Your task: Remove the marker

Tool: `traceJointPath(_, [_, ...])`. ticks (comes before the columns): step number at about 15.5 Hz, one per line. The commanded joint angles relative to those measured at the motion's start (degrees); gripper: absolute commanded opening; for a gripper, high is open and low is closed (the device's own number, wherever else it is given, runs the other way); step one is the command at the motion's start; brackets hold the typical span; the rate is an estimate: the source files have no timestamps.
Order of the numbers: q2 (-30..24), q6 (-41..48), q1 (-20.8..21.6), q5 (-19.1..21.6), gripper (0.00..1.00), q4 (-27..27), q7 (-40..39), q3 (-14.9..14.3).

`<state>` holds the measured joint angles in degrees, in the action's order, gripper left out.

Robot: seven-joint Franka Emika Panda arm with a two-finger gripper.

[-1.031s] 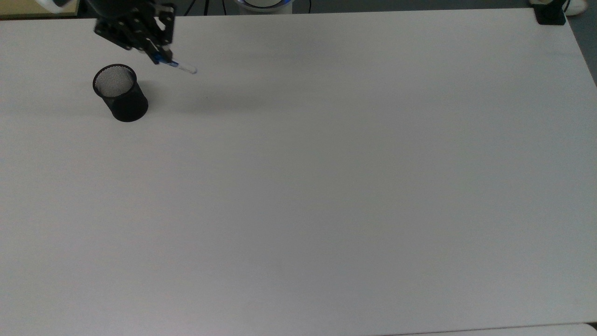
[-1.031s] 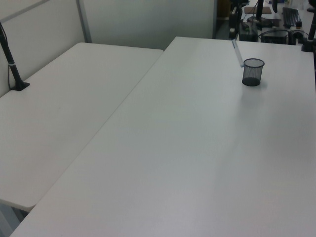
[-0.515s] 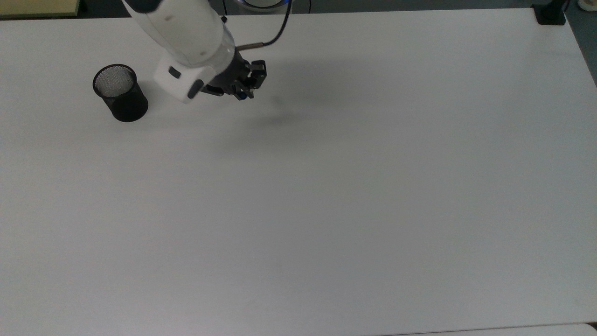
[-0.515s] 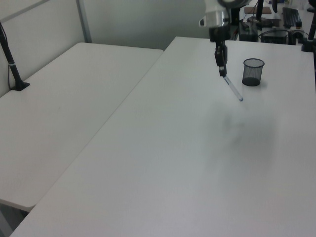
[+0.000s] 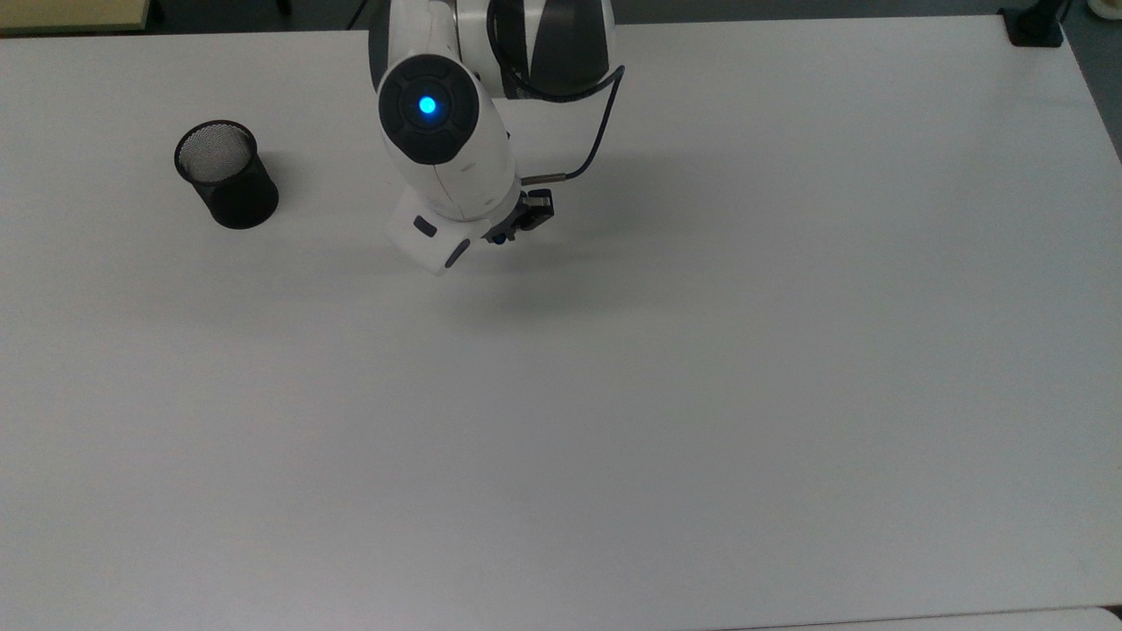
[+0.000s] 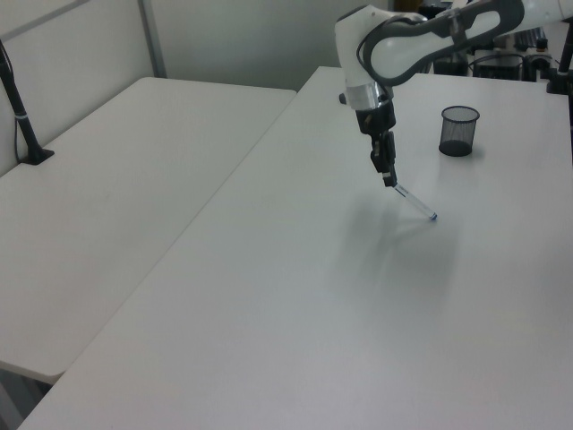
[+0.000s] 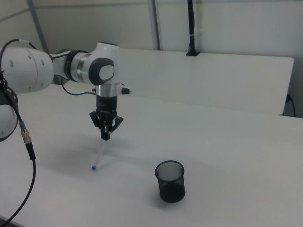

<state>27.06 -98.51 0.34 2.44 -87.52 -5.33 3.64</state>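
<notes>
The marker point(image 6: 414, 202) hung from the jaws of the gripper point(image 6: 388, 177), which were clamped on its top end. It was out of the mesh cup point(image 6: 457, 131) and well apart from it. In the left view it was off to the cup's left and nearer the camera. In the right view the marker point(image 7: 99, 154) was left of the cup point(image 7: 170, 181).

The marker's long line was tilted, not straight up. From the jaws it sloped down and away. In the left view it sloped down toward the left view's right, which was the cup's side. Its small blue tip was the lowest part. The tip looked very close to the worktop point(image 6: 358, 313), but I could not tell if it touched.

In the top view the arm covered most of the marker. Just a bit of blue showed by the gripper point(image 5: 504, 235), to the right of the cup point(image 5: 225, 175).

I think the marker was about to be laid down. The low tip would likely meet the worktop first, and the marker would then tip over toward the side it already leaned. There was bare worktop between it and the cup.
</notes>
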Motion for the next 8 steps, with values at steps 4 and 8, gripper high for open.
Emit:
traceJointPath(4, [2.39, -8.63, 1.42, -1.73, 0.43, -2.31, 4.17, -0.82])
traceJointPath(8, [0.99, -7.67, 1.50, -2.70, 0.77, -2.13, 6.81, -0.82])
